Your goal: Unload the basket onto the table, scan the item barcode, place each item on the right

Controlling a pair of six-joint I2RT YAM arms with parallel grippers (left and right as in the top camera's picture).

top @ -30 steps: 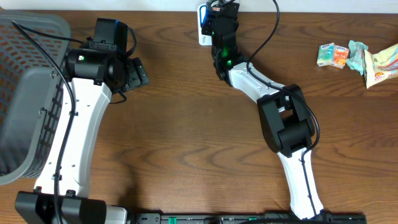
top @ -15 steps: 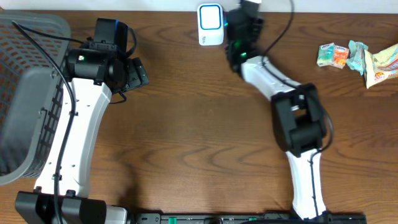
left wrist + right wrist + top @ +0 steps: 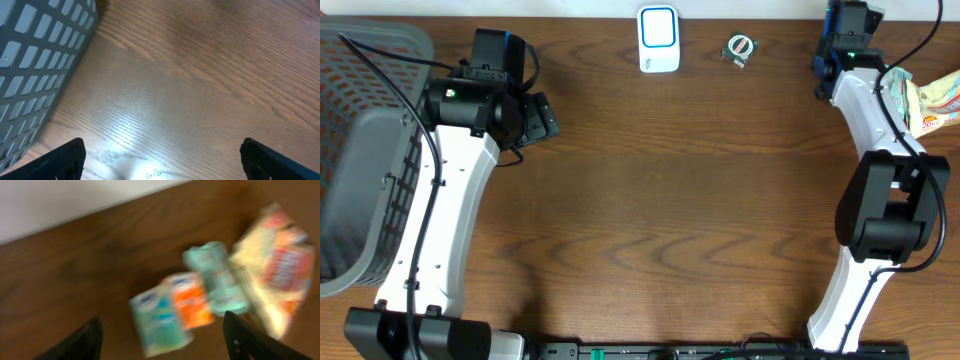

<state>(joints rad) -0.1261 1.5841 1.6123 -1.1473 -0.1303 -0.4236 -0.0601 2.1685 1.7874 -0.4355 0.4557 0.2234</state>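
The white and blue barcode scanner [image 3: 658, 40] stands at the table's far edge. Just right of it lies a small round item [image 3: 741, 47]. In the blurred right wrist view, my right gripper [image 3: 161, 320] is open above a green and orange pack [image 3: 170, 312], with nothing between its fingers [image 3: 250, 340]. A teal packet [image 3: 217, 280] and a yellow bag [image 3: 275, 270] lie beside that pack. Overhead, the right arm [image 3: 855, 90] covers the pack at the far right. My left gripper [image 3: 162, 145] hangs wide open over bare wood.
A grey plastic basket [image 3: 365, 150] fills the left edge of the table, close to the left arm, and shows in the left wrist view [image 3: 35, 65]. The yellow bag [image 3: 940, 100] lies near the table's right edge.
The right arm has swung from the scanner to the far right, over the packets, and its jaws have widened. The small round item now lies uncovered beside the scanner. The left arm has not moved.
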